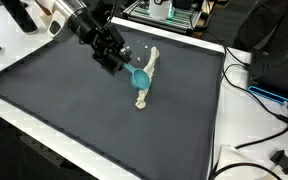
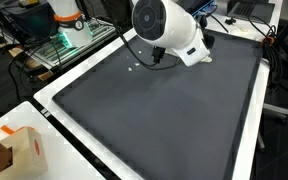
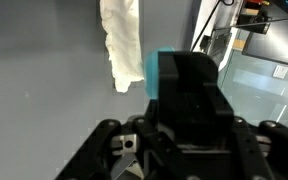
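My black gripper [image 1: 119, 64] hangs over the far middle of a dark grey mat [image 1: 74, 110]. Its fingers look closed on the thin end of a teal object [image 1: 139, 79], whose rounded head hangs above a long cream strip [image 1: 147, 80] lying on the mat. In the wrist view the teal object [image 3: 157, 72] shows at the tip of the gripper [image 3: 189, 68], with the cream strip [image 3: 122, 40] just beyond it. The arm's white body [image 2: 169, 30] hides most of the gripper and the teal object in an exterior view.
A white table border [image 1: 216, 120] frames the mat. Black cables [image 1: 256, 85] and a small black part [image 1: 280, 158] lie beside the mat's edge. A cardboard box [image 2: 19, 150] sits at a near corner. Shelves with electronics [image 2: 69, 35] stand behind the table.
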### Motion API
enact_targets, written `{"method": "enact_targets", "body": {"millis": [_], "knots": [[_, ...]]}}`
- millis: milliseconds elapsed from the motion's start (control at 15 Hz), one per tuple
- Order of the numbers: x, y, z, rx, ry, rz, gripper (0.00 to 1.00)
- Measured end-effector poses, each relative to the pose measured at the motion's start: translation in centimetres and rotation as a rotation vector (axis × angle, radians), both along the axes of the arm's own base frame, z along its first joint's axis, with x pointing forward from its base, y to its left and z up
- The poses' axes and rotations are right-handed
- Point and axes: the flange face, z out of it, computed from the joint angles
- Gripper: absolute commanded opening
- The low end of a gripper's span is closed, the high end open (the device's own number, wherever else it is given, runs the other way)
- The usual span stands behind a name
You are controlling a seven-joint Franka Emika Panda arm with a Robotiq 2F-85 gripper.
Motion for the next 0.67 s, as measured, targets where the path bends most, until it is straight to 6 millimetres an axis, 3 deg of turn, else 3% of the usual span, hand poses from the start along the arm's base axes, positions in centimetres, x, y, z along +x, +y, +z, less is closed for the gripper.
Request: {"method": "enact_targets", "body": {"millis": [667], "knots": [[0.9, -0.2, -2.6, 0.014, 0.026, -0.010, 0.25]]}}
